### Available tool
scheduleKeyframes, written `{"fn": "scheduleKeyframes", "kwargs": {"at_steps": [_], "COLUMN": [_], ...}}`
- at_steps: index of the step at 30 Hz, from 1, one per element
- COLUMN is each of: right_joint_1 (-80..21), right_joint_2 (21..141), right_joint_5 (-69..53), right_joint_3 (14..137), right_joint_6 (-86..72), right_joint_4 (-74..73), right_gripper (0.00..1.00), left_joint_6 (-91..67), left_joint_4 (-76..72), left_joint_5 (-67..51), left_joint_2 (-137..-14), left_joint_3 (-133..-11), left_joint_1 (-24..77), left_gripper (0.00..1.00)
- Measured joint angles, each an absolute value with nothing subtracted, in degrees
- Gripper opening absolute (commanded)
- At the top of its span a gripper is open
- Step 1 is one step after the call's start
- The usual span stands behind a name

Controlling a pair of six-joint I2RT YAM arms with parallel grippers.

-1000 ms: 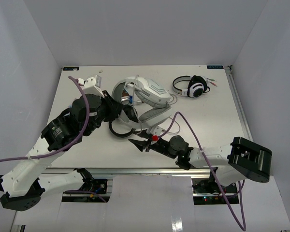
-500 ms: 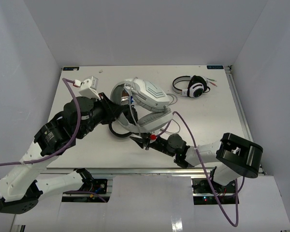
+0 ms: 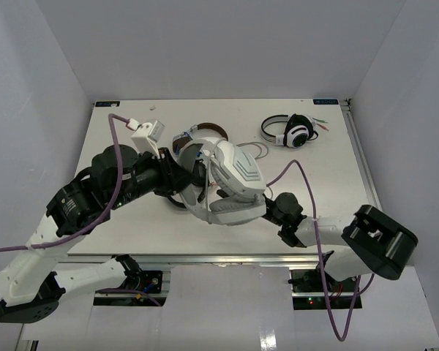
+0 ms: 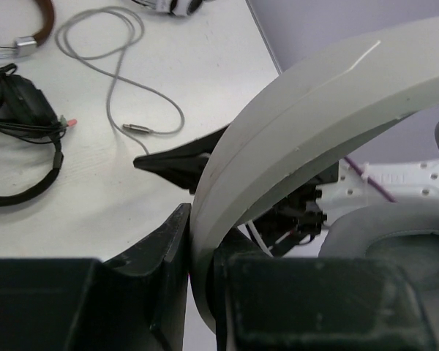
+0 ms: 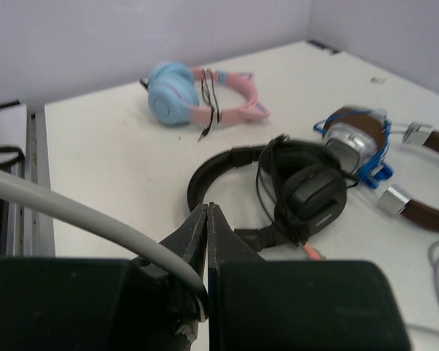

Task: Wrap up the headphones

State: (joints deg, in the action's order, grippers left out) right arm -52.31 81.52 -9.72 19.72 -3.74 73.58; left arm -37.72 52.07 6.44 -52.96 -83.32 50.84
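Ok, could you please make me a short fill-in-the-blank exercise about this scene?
The left gripper holds the large headphones by their white ____.
The right gripper is shut on their thin grey ____.
In the right wrist view, the pink headphones have ____ ear cups.
Missing words: band, cable, blue.

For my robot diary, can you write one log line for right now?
task: wrap the headphones | left gripper: shut on the band | right gripper: shut on the cable
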Motion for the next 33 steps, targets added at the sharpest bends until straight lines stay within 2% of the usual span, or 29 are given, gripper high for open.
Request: {"fn": "scheduleKeyframes", "kwargs": {"at_steps": [7, 12, 15, 19, 23, 28, 33], "right_joint_1": [-49.5, -47.2, -46.0, -45.5, -45.4, -45.2, -45.0], "right_joint_2": [67.2, 58.4, 55.4, 56.9, 57.4, 58.2, 60.4], "right_joint_5": [-7.9, -7.4, -8.0, -9.1, -9.2, -9.0, -8.6], "right_joint_3": [18.4, 21.1, 26.1, 38.9, 46.0, 51.6, 57.0], "right_joint_6": [-4.5, -4.1, -3.9, -4.1, -4.5, -5.0, -4.6], "right_joint_4": [69.5, 53.8, 40.1, 20.3, 5.2, -8.0, -14.5], "right_gripper": [0.08, 0.08, 0.08, 0.08, 0.08, 0.08, 0.08], "left_joint_6": [-27.2, -18.9, -15.5, -11.8, -10.0, -6.0, -0.2], "left_joint_4": [56.3, 58.9, 58.7, 58.2, 55.6, 50.9, 45.3], "left_joint_5": [-2.8, -2.8, 0.9, 10.7, 18.6, 23.6, 30.1], "left_joint_2": [-56.1, -57.0, -57.3, -58.5, -61.5, -61.7, -62.1], "left_joint_3": [-87.3, -87.2, -84.7, -79.3, -74.8, -69.5, -66.3], "left_joint_1": [50.8, 50.7, 50.8, 50.7, 51.1, 51.8, 53.1], "left_gripper": [0.0, 0.0, 0.0, 0.0, 0.0, 0.0, 0.0]}}
